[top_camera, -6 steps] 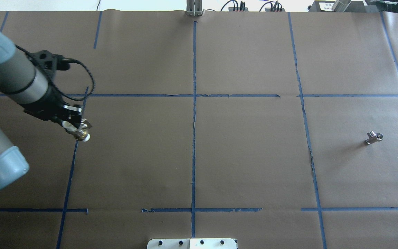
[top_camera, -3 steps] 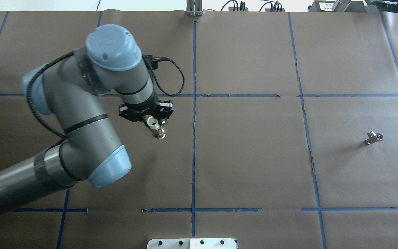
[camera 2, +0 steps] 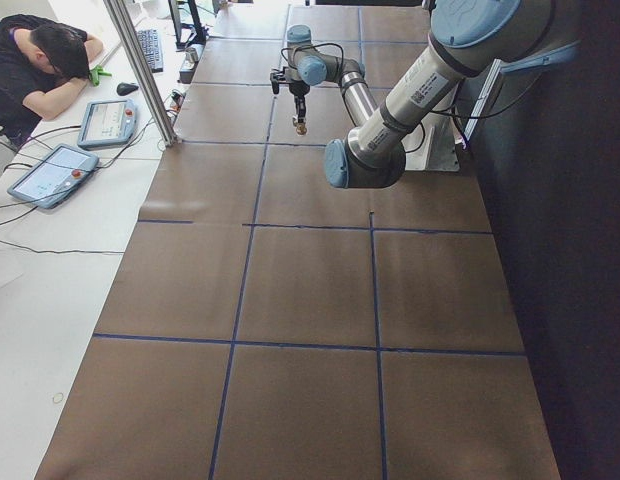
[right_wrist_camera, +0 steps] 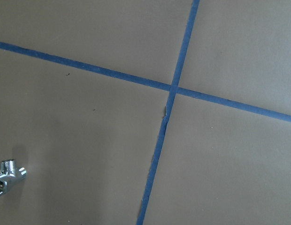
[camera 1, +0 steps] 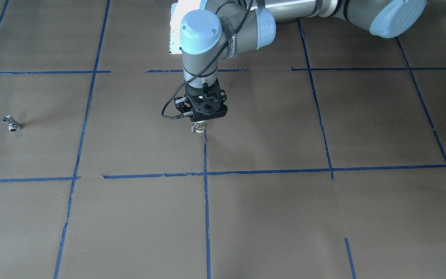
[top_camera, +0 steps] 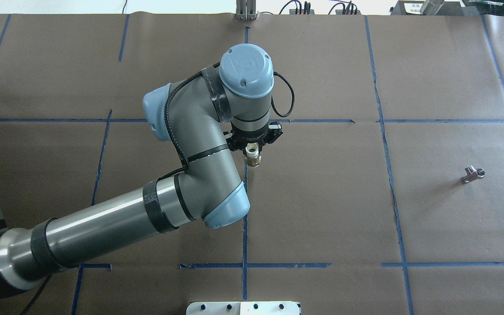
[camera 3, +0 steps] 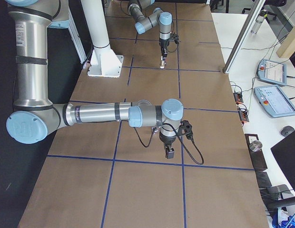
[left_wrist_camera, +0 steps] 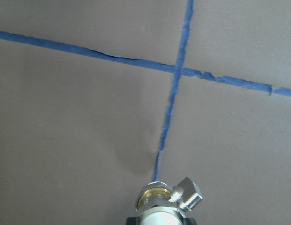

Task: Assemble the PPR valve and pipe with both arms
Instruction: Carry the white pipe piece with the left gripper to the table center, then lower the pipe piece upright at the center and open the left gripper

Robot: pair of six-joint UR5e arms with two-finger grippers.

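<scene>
Overhead exterior view, item one: black two-finger left gripper (top_camera: pixel 252 148) on a grey tubular arm with light-blue joint caps, pointing down, fingers clamped on the upper part of a stubby PPR valve (top_camera: pixel 253 160) with white plastic ends and a brass-coloured middle. The valve hangs straight below the fingers, over a blue tape line (top_camera: pixel 245 205) on the brown paper table cover (top_camera: pixel 322 197). From the front-facing view the gripper body hides most of the valve; only its brass lower end and small lever show beneath it. In the left wrist view the valve is cut off by the bottom edge, leaving a brass ring and a chrome side lever (left_wrist_camera: pixel 188 195); its shadow lies apart from it on the paper, so it appears raised.

Item two: small shiny chrome pipe (top_camera: pixel 473 174), a short branched fitting with threaded ends, lying on the paper well apart from the left gripper, far out to its right. In the right wrist view it sits at the lower left corner, partly cut off, and no fingers show.

Item three: black right gripper (camera 3: pixel 169 153), seen only in the exterior right view, pointing down over the paper; whether its fingers are apart or together cannot be told, and its distance from the pipe is hard to make out.
</scene>
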